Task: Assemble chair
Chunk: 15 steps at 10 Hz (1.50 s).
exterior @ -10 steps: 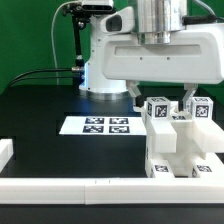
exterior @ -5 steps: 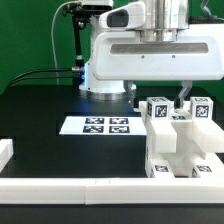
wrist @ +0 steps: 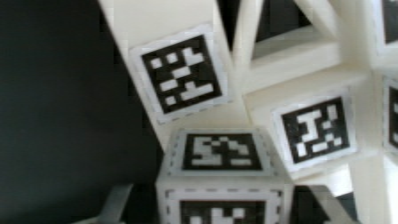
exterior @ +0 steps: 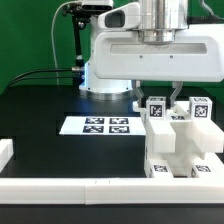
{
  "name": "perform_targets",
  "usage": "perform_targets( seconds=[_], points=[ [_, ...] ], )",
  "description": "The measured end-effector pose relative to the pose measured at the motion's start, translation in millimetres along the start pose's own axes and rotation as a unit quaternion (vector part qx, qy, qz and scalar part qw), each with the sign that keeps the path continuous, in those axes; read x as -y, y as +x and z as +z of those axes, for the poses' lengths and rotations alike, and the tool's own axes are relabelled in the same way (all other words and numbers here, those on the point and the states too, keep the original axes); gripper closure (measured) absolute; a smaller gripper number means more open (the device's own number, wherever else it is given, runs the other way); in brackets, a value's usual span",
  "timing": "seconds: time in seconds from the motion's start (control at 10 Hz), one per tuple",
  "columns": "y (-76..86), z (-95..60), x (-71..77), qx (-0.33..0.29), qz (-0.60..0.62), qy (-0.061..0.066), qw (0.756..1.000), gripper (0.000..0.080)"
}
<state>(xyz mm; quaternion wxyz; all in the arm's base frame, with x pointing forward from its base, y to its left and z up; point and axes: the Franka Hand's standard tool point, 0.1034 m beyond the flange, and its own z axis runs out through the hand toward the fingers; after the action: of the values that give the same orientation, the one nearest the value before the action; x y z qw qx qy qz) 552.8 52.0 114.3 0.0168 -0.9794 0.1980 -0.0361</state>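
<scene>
- Gripper [exterior: 159,97]: fingers closed on a tagged block atop the chair assembly [exterior: 178,140], holding it.
- Chair assembly, white with marker tags, stands at the desk's front right, against the white rail [exterior: 70,189] along the front edge.
- Marker board [exterior: 96,125] lies mid-desk, beside the assembly.
- Robot base [exterior: 100,60] at rear.

One chair assembly [exterior: 180,140], one marker board [exterior: 96,126]

Green backdrop [exterior: 30,35] behind everything, black worktop [exterior: 50,100] under even lighting, with a white rail [exterior: 60,188] along its front edge.
</scene>
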Motion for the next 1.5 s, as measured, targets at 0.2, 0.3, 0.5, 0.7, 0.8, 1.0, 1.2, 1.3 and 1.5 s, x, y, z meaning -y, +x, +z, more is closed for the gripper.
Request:
perform_targets(
  seconds=[0.2, 0.3, 0.5, 0.7, 0.8, 1.0, 1.2, 1.3, 1.5],
  points=[
    [-0.3, 0.0, 0.2, 0.002, 0.146, -0.002, 0.989, 0.0518],
    [-1.0, -0.2, -0.2, 0.008, 0.207, -0.005, 0.978, 0.0518],
    [-1.8, 0.4, -1.0, 0.024, 0.396, 0.017, 0.918, 0.0517],
    [-2.5, 0.6, -0.3, 0.027, 0.44, 0.018, 0.897, 0.0517],
    [-2.6, 0.7, -0.8, 0.03, 0.485, 0.018, 0.874, 0.0517],
    [-3.0, 1.2, -1.9, 0.046, 0.608, 0.022, 0.792, 0.0516],
    [-3.9, 1.5, -0.8, 0.049, 0.68, 0.027, 0.731, 0.0515],
    [-4.6, 1.4, -0.9, 0.05, 0.7, 0.026, 0.712, 0.0515],
    [-5.3, 1.4, -1.2, 0.051, 0.699, 0.025, 0.713, 0.0515]
  ],
)
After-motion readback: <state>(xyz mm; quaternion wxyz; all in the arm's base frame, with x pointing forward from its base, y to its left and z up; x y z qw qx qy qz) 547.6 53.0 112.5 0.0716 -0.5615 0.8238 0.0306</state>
